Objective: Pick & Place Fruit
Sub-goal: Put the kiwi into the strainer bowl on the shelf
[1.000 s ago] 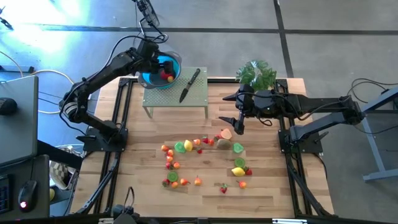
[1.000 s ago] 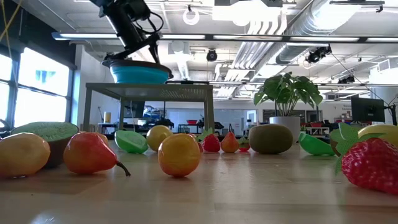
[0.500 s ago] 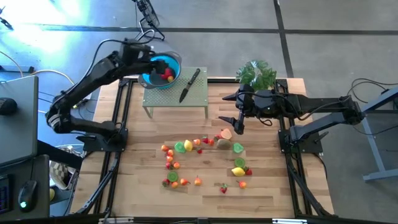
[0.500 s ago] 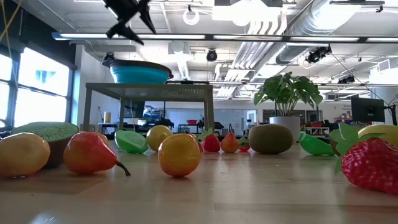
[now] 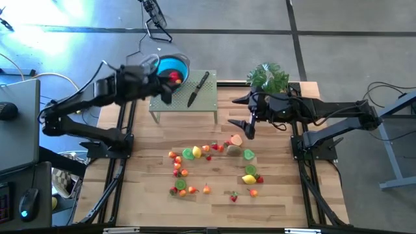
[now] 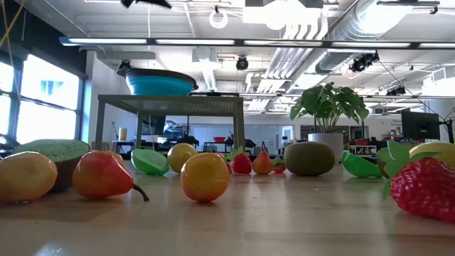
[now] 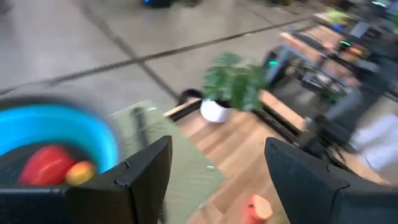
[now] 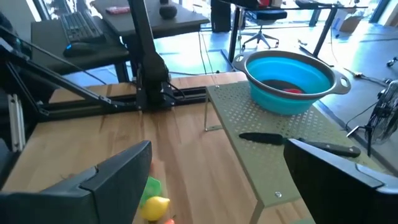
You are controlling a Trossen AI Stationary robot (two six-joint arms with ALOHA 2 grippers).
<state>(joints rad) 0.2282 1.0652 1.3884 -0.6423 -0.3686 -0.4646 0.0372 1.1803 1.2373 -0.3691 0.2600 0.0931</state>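
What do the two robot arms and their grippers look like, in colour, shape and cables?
Both arms are black and slender, built of jointed tube-like segments on black bases at the table's sides. The left gripper and right gripper each end in two flat, dark, blocky fingers. Thin dark cables run along the right arm. No markings are readable.
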